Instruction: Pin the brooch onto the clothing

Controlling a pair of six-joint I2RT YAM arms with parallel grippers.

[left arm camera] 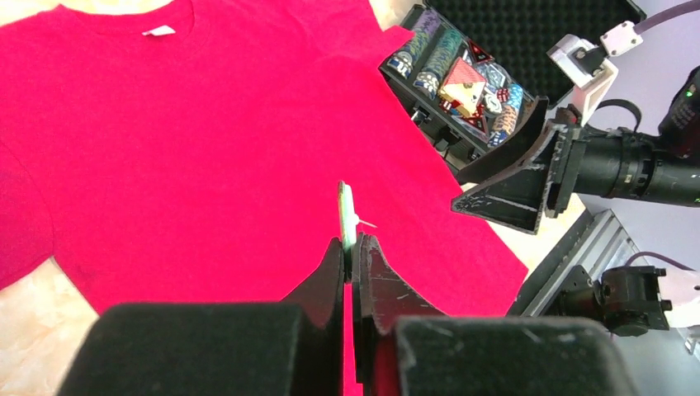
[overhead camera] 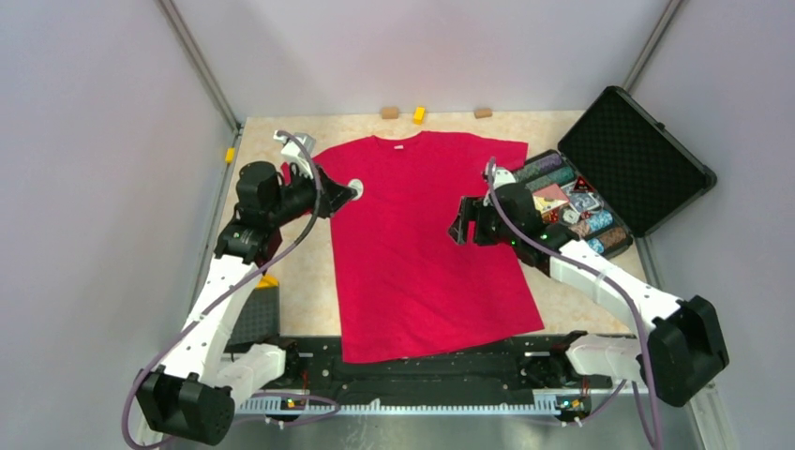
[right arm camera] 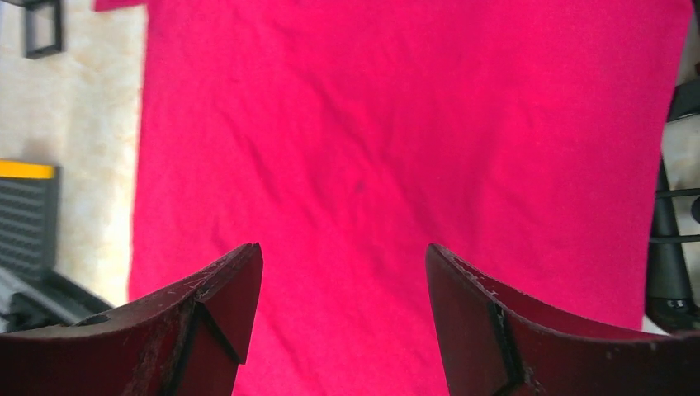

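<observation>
The red T-shirt (overhead camera: 412,244) lies flat on the table, neck to the far side; it fills the left wrist view (left arm camera: 206,132) and the right wrist view (right arm camera: 396,140). My left gripper (overhead camera: 339,194) hovers over the shirt's left shoulder, shut on the brooch (overhead camera: 355,187), a small round badge. In the left wrist view the brooch (left arm camera: 347,216) stands edge-on between the fingertips, its thin pin pointing right. My right gripper (overhead camera: 461,225) is open and empty above the shirt's right side, jaws wide apart in its own view (right arm camera: 342,264).
An open black case (overhead camera: 609,178) with colourful trinkets sits at the right of the shirt. Small blocks (overhead camera: 418,114) lie along the far table edge. A dark grey block with a yellow end (overhead camera: 255,314) lies near the left arm.
</observation>
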